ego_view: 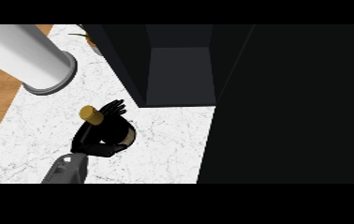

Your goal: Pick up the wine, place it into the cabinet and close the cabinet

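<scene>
Wine bottle: standing on counter at open left robot hand; pickup not done yet, next needs grasping.

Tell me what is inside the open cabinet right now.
The open cabinet shows only a bare dark floor and back wall; the wine bottle is outside it, at the open left hand. Its sides beyond the opening are hidden.

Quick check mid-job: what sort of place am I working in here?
Probably a kitchen counter: a white marble top, an open dark cabinet on it, and a wine bottle at the open left hand.
</scene>
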`<state>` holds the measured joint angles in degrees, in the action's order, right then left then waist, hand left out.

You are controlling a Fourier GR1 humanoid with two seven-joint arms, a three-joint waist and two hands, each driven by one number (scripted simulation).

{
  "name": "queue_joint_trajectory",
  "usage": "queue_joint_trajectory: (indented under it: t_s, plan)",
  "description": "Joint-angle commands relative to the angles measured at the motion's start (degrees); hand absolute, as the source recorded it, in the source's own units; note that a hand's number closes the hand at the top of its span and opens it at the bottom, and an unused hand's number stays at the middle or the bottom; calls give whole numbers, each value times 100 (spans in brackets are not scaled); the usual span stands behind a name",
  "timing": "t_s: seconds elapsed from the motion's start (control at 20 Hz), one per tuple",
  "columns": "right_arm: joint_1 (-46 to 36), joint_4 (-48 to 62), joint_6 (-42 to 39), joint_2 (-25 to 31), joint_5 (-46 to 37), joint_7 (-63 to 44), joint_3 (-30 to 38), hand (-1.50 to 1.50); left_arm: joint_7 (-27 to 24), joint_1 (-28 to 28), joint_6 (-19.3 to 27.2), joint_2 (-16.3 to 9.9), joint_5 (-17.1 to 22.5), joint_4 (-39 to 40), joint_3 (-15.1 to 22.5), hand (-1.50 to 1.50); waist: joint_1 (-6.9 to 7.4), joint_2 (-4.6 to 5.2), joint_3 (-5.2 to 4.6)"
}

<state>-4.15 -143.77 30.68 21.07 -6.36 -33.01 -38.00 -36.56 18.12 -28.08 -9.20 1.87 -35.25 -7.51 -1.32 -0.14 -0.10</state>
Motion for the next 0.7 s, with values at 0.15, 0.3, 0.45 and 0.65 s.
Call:
queue_joint_trajectory:
  t_s: [0.15, 0.3, 0.45, 0.65]
  plan:
    - [115, -1106, 85, 155, -653, -577, -66, -150, -483, 88, -123, 128, -3, 214, 26, 150, 13, -7, -3]
    - [273, -1135, 165, 190, -799, -523, -460, -150, -846, 171, -9, -81, -141, 322, 31, 150, -35, -18, -6]
    - [174, -585, 249, 32, -655, -89, -308, -150, -562, 301, 242, 192, -58, -140, 106, 150, 56, -18, 6]
    - [363, -1105, 222, 345, -628, -207, -261, -150, -1202, -286, 358, -45, -177, -42, 96, 150, 34, -22, 4]
